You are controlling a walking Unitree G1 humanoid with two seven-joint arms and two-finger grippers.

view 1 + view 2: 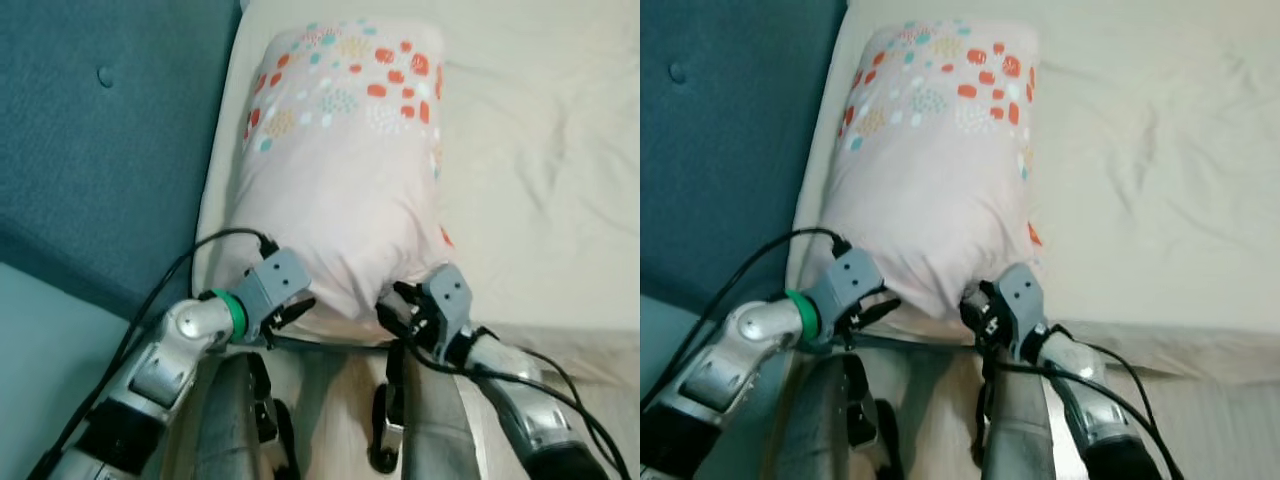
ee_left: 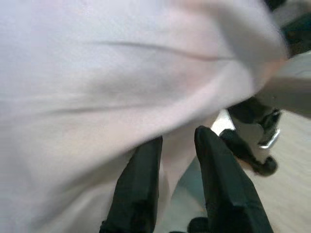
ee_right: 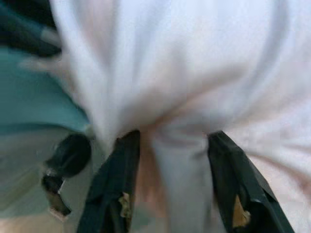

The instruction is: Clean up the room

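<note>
Both grippers, left and right, grasp the pillow's near end; its long axis runs away along the bed's left edge.

pillow on bed, headboard left

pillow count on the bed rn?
1. The patterned pillow lies at the bed's left edge beside the teal headboard. The left gripper and right gripper each pinch a near corner. The frame may crop others.
</note>
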